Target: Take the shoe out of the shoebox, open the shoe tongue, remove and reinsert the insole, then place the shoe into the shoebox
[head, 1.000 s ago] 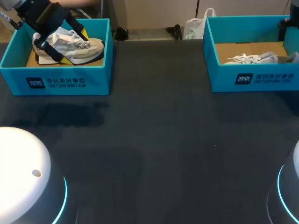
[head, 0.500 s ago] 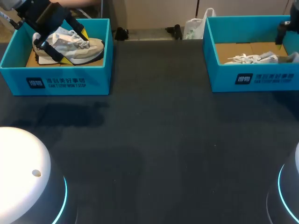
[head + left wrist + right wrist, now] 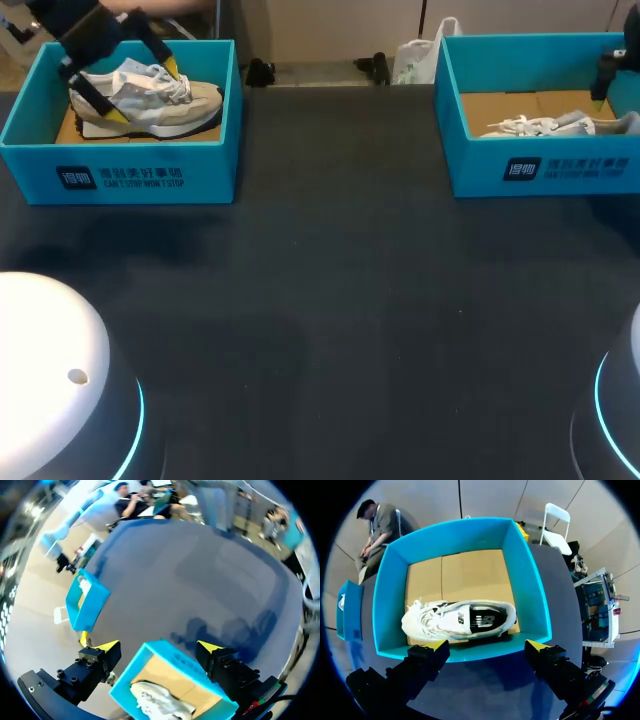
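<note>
— So, which step was in hand?

— By my reading, the very first; neither shoe was out yet; the beige shoe (image 3: 165,100) lay inside the left shoebox (image 3: 130,175), and the white shoe (image 3: 462,620) lay on the cardboard floor of the right shoebox (image 3: 527,585).

— And the grippers?

— The left gripper (image 3: 142,90) hung over the beige shoe with its fingers spread wide, pinching nothing; in its own wrist view the shoe sat well below the yellow tips; the right gripper (image 3: 487,645) hovered by the near wall of its box, fingers likewise spread and apart from the white shoe.

— What did the next move call for?

— A descent, I judged; the left fingers had to go down inside the walls without catching the rim, straddle the beige shoe across its width, and close on it; then a straight lift clear of the box, and a set-down on the dark table (image 3: 330,300) between the boxes, where the tongue could be reached; the box left ample room beside the shoe, but the approach wanted care.
</note>
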Robot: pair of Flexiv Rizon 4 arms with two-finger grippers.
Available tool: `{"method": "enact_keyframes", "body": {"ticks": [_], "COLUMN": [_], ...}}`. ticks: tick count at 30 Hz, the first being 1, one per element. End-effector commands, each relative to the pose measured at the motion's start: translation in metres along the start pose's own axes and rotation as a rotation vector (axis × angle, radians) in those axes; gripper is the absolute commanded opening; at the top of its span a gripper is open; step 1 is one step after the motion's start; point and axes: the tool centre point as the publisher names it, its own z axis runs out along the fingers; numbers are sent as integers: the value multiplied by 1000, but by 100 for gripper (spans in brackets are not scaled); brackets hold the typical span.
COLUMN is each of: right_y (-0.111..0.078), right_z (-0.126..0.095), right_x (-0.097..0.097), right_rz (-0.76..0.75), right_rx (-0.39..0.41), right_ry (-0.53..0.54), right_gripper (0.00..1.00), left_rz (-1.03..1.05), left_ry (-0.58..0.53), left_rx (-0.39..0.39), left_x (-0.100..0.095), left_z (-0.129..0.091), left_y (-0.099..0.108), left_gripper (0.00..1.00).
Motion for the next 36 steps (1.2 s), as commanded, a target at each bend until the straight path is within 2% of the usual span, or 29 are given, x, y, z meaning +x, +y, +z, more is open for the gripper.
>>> {"method": "enact_keyframes", "body": {"ticks": [1, 9, 14, 19, 36], "right_y": [-1, -1, -1, -1, -1], "right_z": [-1, -1, -1, -1, -1], "right_x": [0, 0, 0, 0, 0], "right_rz": [0, 0, 0, 0, 0], "right_rx": [-1, -1, -1, -1, -1], "right_ry": [0, 0, 0, 0, 0], "right_gripper": [100, 100, 100, 100, 100], "left_rz": [304, 406, 353, 277, 277], "left_ry": [77, 213, 256, 264, 264], "left_rx": [-73, -192, -217, -284, -284], "left_x": [10, 12, 9, 6, 6], "left_z": [-11, -14, -12, -4, -4], "left_y": [10, 33, 52, 75, 75], "left_gripper": [100, 100, 100, 100, 100]}}
